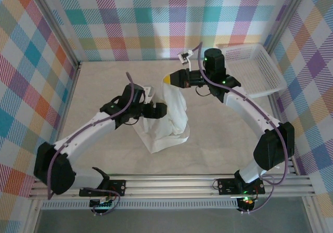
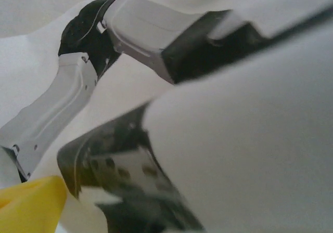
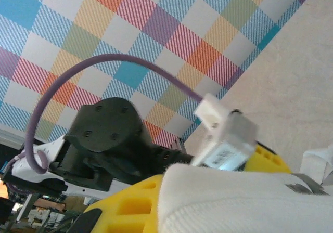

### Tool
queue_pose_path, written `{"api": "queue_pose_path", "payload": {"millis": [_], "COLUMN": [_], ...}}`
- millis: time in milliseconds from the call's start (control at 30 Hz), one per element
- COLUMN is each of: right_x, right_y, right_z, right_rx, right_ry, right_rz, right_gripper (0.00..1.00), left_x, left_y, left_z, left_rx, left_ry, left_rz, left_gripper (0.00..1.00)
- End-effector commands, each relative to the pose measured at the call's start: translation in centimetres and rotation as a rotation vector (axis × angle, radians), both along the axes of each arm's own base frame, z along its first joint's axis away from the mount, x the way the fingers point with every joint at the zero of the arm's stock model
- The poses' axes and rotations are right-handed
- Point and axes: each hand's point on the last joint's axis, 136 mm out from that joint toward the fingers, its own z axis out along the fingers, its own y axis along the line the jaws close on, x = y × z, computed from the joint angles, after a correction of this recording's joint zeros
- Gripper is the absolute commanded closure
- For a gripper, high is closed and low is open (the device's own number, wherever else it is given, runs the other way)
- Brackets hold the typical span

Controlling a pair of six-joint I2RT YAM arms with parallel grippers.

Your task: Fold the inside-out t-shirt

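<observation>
Nearest, the left gripper (image 1: 158, 111) sits at the left edge of the inside-out t-shirt (image 1: 170, 126); its jaws are wide open. The shirt hangs mid-table (image 1: 104, 82), its top pinched in the closed right gripper (image 1: 167, 80). Farther right stands a white basket (image 1: 260, 66).

The top external camera looks steeply down from above and behind the arm bases, taking in the whole beige table (image 1: 104, 160) from afar. Both wrist cameras sit very close to the thin white fabric t-shirt (image 1: 166, 124), which all three views share. The left one faces across its folds, and the right one tilts up over it toward the multicoloured checkered wall (image 3: 156, 30).
</observation>
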Motion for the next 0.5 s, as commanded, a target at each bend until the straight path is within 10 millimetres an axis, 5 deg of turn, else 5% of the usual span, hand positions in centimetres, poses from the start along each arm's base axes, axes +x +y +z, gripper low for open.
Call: {"api": "queue_pose_path", "payload": {"millis": [0, 100, 233, 333, 467], "right_x": [0.6, 3.9, 9.1, 12.1, 12.2], "right_y": [-1.2, -3.3, -7.0, -8.8, -9.7], "right_z": [-0.1, -3.0, -9.2, -13.7, -12.6], "right_rx": [-0.028, -0.116, -0.302, -0.510, -0.517], "right_ry": [0.010, 0.122, 0.163, 0.099, 0.055], "right_rz": [-0.066, -0.184, -0.317, -0.389, -0.441], "right_gripper": [1.00, 1.00, 0.94, 0.84, 0.59], "left_x": [2.5, 2.4, 1.2, 0.6, 0.5], "left_y": [-1.2, -1.5, -3.2, -3.2, -2.1], "left_z": [2.9, 3.9, 8.0, 9.0, 7.6], "left_rx": [-0.040, -0.111, -0.477, -0.542, -0.479], "left_ry": [-0.088, -0.064, 0.043, 0.088, 0.102], "left_rz": [0.029, -0.001, -0.131, -0.138, -0.098], "left_gripper": [0.13, 1.00, 1.00, 1.00, 1.00]}}
